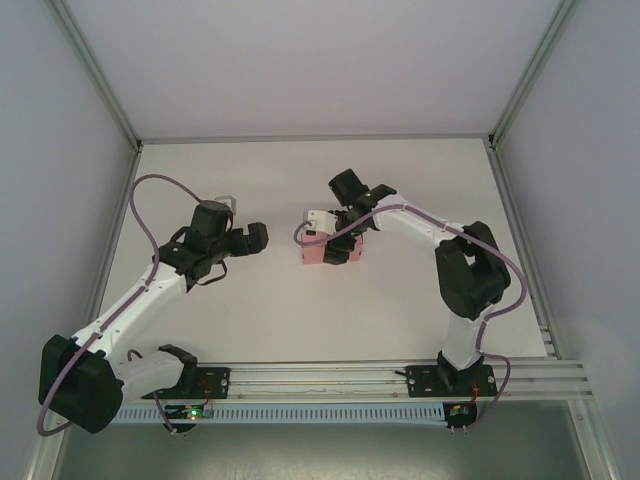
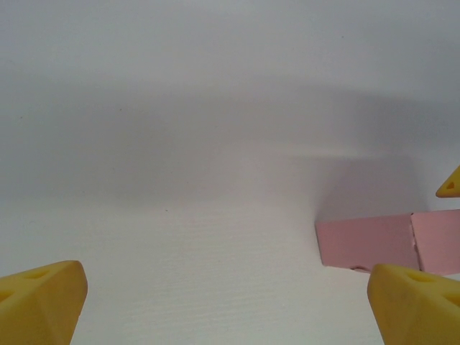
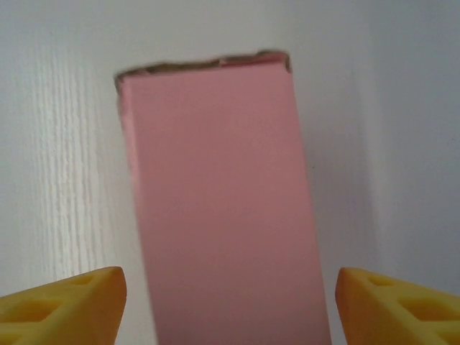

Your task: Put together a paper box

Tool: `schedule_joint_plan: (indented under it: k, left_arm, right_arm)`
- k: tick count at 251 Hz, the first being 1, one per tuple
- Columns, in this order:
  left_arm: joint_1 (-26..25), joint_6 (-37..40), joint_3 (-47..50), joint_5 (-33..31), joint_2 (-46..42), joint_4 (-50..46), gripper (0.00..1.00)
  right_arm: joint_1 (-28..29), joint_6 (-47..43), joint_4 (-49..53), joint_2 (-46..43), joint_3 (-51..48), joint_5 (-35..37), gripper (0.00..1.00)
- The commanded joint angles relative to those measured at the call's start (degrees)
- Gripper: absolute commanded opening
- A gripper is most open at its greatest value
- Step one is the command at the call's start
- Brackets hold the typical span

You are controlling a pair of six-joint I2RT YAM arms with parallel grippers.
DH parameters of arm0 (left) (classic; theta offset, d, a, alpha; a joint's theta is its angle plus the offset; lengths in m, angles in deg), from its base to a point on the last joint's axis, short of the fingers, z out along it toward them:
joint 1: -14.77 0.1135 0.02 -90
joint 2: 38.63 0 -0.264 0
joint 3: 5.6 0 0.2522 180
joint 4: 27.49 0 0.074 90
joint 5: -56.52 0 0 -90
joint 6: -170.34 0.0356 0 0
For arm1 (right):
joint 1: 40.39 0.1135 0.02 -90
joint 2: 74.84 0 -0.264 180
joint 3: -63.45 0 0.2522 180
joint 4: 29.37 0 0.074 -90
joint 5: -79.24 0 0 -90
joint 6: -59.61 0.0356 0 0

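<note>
**Right jaws straddle the pink box, no squeeze yet**

The right gripper (image 3: 230, 305) hangs over the paper box (image 3: 215, 180) with one yellow finger on each long side. In the right wrist view a thin strip of table shows between each fingertip and the card, so the jaws are apart and grasp nothing. The left gripper (image 2: 230, 302) is spread wide and empty, just left of the box and high over the table (image 1: 300, 330).

The step in hand looks like a pinch across the box's narrow width. To do it well, the right fingers should close evenly, so that both pads meet the side walls together. The card is thin, so a light squeeze would likely be safer than a hard one, which could buckle it.

The box lies flat near the table's centre, broad face up. Its long axis runs away from the right wrist, between the fingers, and leans slightly. Its ragged short end points away. From above, the long axis seems to run roughly left to right, though the gripper hides much of it.
</note>
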Motion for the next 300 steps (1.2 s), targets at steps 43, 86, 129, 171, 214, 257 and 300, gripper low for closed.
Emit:
schedule_joint_plan:
  k: [43,86,129,171,214,257,300]
  left_arm:
    - [0.15,2.00,0.39,-2.60,-2.85,0.27,1.00]
    - [0.17,1.86,0.97,-3.56,-4.35,0.45,1.00]
    - [0.21,1.83,1.30,-5.41,-5.88,0.44,1.00]
    - [0.24,1.82,1.68,-8.43,-7.59,0.53,1.00]
    - [0.19,1.32,2.33,-9.38,-8.07,1.21,1.00]
    - [0.23,0.79,2.19,-9.21,-6.91,1.72,1.00]
    - [0.24,0.17,2.46,-8.09,-5.54,2.93,1.00]
  right_arm:
    - [2.21,1.31,3.63,0.71,1.05,5.47,0.19]
    - [3.97,3.87,-2.89,-3.35,-0.99,12.32,0.13]
    - [5.87,1.80,-20.34,-10.43,-8.86,25.87,0.14]
    - [7.20,-6.15,-40.54,-13.62,-18.51,33.04,0.16]
    - [8.70,-9.44,-49.26,-9.18,-21.74,34.16,0.20]
    - [10.16,-11.79,-66.34,-3.19,-26.93,33.70,0.20]
    - [12.26,-14.33,-64.13,0.94,-26.53,37.81,0.25]
